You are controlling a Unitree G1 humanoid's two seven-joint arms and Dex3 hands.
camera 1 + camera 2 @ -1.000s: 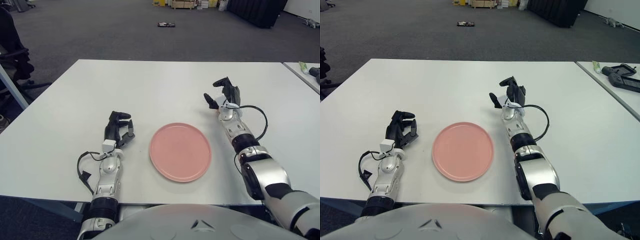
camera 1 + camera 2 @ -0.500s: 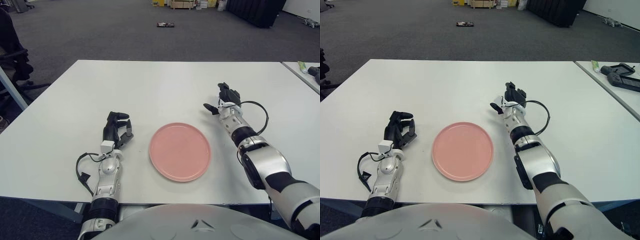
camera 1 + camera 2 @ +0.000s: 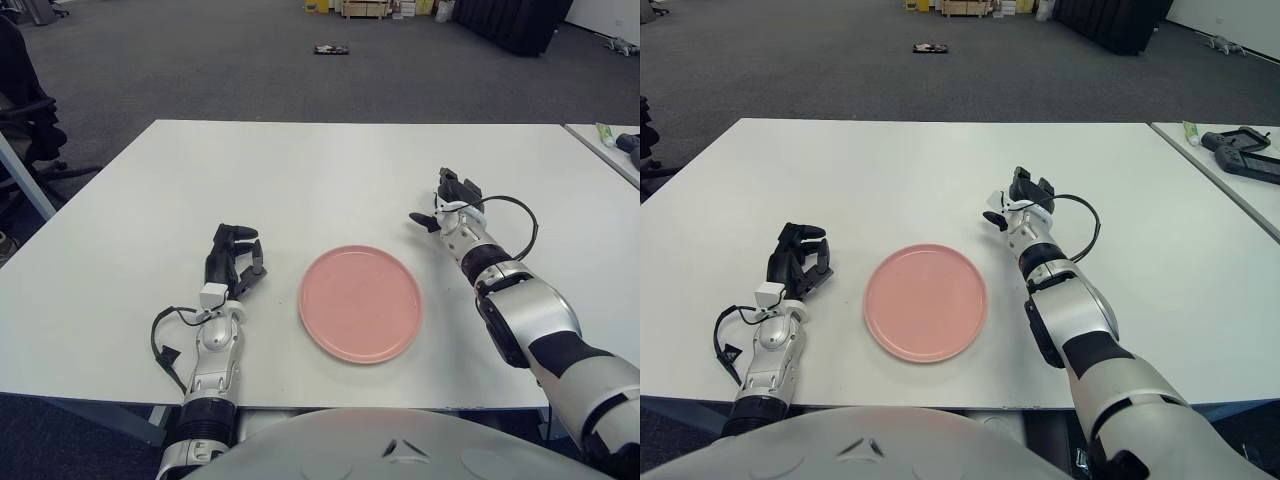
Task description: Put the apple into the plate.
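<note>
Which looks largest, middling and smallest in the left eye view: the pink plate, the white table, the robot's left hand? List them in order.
1. white table, by far the largest.
2. pink plate.
3. left hand, resting left of the plate; it looks clearly smaller than the plate.

All three lie at a similar nearness, so the order seems safe.

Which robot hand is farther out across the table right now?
The right robot hand, reaching out beyond the pink plate; the left robot hand rests beside it.

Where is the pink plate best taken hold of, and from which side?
The rim: the plate lies flat and shallow, so only its edge offers a pinch. The left hand rests beside its left edge, so likely come from there; the right hand sits farther out.
</note>
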